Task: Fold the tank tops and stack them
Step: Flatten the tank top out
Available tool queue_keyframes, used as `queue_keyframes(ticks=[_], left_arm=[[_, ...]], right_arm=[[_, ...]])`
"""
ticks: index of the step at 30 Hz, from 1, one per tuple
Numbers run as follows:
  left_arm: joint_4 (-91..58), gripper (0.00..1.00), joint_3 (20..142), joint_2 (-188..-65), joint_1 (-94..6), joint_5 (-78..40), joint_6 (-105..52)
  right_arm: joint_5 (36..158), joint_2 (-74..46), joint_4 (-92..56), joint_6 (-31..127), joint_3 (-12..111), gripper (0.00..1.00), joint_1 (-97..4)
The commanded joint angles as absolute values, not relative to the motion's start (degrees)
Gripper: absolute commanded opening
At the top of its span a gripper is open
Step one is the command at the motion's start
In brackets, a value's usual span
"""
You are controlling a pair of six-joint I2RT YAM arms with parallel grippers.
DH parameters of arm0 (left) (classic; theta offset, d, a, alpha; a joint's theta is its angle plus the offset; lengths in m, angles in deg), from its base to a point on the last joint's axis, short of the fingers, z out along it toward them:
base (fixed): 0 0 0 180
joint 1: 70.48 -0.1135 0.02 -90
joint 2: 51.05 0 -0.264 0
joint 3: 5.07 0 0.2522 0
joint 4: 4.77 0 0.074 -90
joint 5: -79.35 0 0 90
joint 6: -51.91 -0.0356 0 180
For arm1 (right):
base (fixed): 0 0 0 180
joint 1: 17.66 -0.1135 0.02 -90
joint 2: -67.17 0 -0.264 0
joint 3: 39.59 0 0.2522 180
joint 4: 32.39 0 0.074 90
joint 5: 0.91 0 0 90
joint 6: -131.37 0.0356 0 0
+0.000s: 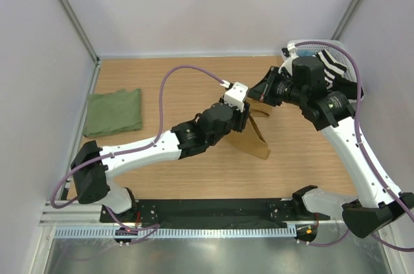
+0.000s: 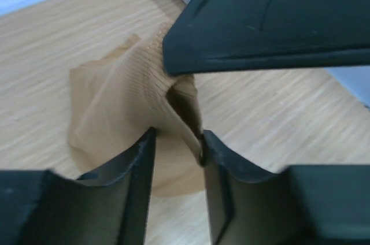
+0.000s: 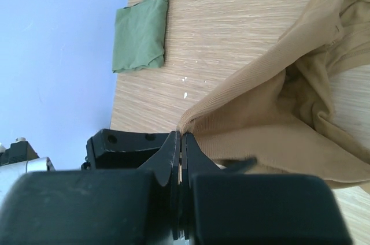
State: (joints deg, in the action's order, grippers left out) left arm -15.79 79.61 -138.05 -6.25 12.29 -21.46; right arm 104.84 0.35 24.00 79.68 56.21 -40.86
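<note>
My right claw [image 3: 182, 141] is pinched tight, with no gap left between its two fingers, and it has hold of a bit of the tan tank top [image 3: 277, 112]. It holds that bit up, so the cloth pulls into a point at the claw and spreads out below. The low part of the top rests in a soft heap on the counter [image 1: 181, 177], near the middle. My left claw [image 2: 176, 141] is partly open. A raised fold of the same tan top runs down into the gap between its fingers [image 2: 139, 164]. The fold touches one finger, and there is bare space on the other side, so this claw is not squeezing the cloth. The two claws are very close to each other, one just past the other. The green tank top [image 1: 115, 111] lies folded flat by the left edge of the counter, well apart from both claws. A striped garment [image 1: 333, 64] sits in the far right corner.
</note>
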Motion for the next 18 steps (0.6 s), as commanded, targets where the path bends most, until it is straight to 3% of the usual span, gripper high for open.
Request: queue_keyframes(ticks=[1,3,4,5,9,18], left_arm=[[-8.2,0.37,80.0,-137.9,-6.1,18.5,-24.3],[-7.4,0.01,79.4,-137.7,-6.1,17.0,-25.2],[-8.3,0.00,79.5,-136.8,-6.1,16.8,-25.4],[-10.9,0.00,79.4,-136.2,-6.1,17.0,-25.3],[-18.3,0.00,72.5,-127.5,-6.3,20.3,-24.0],[-32.3,0.00,45.5,-96.3,-9.9,19.5,-1.2]], right_arm=[[107.0,3.3,20.4,80.9,56.1,0.01,-41.1],[106.9,3.5,20.7,80.1,55.8,0.08,-41.2],[106.0,3.6,21.0,79.7,55.7,0.18,-41.1],[105.0,3.9,21.4,78.7,55.6,0.43,-41.1],[97.0,6.3,21.0,76.3,51.5,0.76,-41.2],[89.4,0.5,16.2,74.7,39.3,0.70,-41.1]])
